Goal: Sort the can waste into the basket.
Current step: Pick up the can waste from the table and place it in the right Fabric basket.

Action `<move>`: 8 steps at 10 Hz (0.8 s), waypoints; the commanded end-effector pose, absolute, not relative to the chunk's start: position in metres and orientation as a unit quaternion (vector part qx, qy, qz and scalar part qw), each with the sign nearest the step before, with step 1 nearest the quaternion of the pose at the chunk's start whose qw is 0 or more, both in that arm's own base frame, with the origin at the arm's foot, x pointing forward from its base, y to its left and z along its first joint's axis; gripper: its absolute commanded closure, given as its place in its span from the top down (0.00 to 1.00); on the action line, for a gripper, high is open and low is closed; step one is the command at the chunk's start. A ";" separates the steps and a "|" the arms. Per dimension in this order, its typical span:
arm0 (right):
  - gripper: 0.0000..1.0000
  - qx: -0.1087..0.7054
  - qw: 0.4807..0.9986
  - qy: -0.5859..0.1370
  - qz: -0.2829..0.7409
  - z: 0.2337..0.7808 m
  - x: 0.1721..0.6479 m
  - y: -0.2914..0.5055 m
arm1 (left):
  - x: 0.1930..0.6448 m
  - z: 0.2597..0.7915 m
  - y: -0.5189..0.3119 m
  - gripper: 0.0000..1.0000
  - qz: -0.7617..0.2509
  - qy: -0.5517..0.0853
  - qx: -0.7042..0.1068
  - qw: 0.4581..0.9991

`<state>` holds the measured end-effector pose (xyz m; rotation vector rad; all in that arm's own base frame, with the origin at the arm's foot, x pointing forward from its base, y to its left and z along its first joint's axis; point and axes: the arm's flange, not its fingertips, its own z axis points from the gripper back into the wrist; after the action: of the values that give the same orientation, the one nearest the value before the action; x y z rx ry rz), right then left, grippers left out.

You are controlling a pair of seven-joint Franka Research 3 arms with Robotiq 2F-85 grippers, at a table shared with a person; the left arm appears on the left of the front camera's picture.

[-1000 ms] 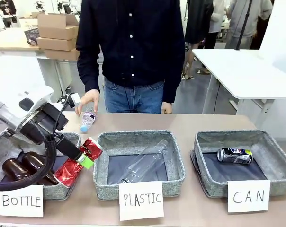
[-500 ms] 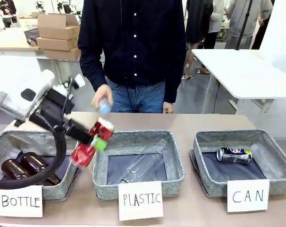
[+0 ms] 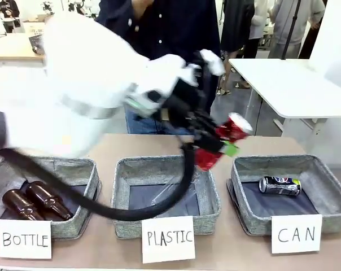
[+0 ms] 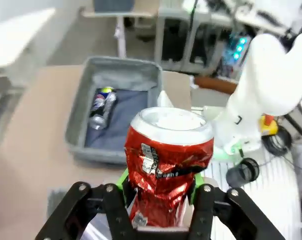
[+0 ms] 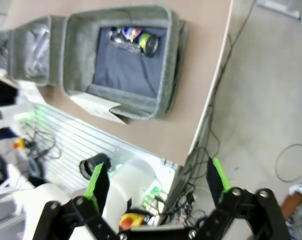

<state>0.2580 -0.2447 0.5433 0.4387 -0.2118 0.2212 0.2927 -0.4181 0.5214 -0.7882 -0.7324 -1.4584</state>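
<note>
**Left arm carrying the red can between the PLASTIC and CAN baskets**

The left gripper [image 3: 220,143] is clamped on the dented red can [image 3: 223,141], held in the air above the gap between the middle basket [image 3: 210,192], signed "PLASTIC", and the grey basket [image 3: 246,217] signed "CAN". In the left wrist view the green pads [image 4: 122,178] press both sides of the crumpled red can [image 4: 167,165], its silver top facing the camera. The dark can [image 3: 279,185] with silver ends lies on its side on the dark bottom of the "CAN" basket. The right gripper [image 5: 158,186] hangs beyond the table's edge, jaws wide apart and holding nothing. Two brown bottles [image 3: 32,202] lie in the "BOTTLE" basket [image 3: 86,169].
</note>
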 end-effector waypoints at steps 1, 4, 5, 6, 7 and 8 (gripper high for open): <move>1.00 0.212 0.968 -0.092 0.103 0.545 0.257 -0.246 | 0.345 0.501 -0.487 0.44 -0.696 -0.282 -0.325 0.575; 1.00 0.212 0.968 -0.092 0.103 0.545 0.257 -0.246 | 0.352 0.470 -0.565 0.44 -0.746 -0.238 -0.332 0.526; 1.00 0.212 0.968 -0.092 0.103 0.545 0.257 -0.246 | 0.348 0.459 -0.577 0.44 -0.746 -0.232 -0.351 0.516; 1.00 0.212 0.968 -0.092 0.103 0.545 0.257 -0.246 | 0.348 0.450 -0.589 0.44 -0.747 -0.232 -0.351 0.515; 1.00 0.212 0.968 -0.092 0.103 0.545 0.257 -0.246 | 0.355 0.441 -0.605 0.44 -0.739 -0.231 -0.351 0.528; 1.00 0.212 0.968 -0.092 0.103 0.545 0.257 -0.246 | 0.361 0.428 -0.625 0.44 -0.735 -0.223 -0.341 0.543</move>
<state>0.2580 -0.2448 0.5433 0.4391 -0.2110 0.2212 0.3497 -0.6025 0.4290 -0.8419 -0.5440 -1.7789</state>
